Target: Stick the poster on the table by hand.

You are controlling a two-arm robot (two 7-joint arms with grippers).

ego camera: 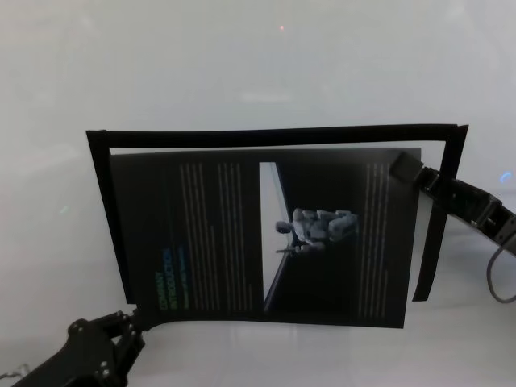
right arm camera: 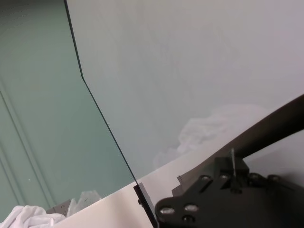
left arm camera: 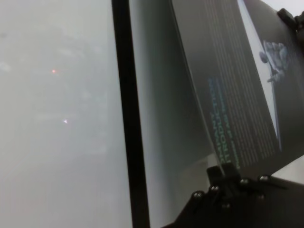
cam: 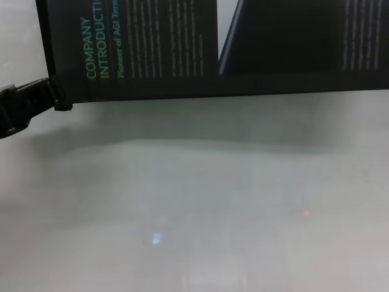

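Left gripper (ego camera: 131,319) sits nearest, low at the left, pinched shut on the near left corner of the poster (ego camera: 242,234); the chest view shows the same grip at the sheet's lower left corner. Poster is black, with a yellow-green heading at its left end, columns of white text and a pale stripe beside a grey robot figure; it is held above the table (ego camera: 242,56) inside a black tape frame (ego camera: 274,135). Right gripper (ego camera: 405,168) meets the far right corner, closed on the sheet's edge in its wrist view.
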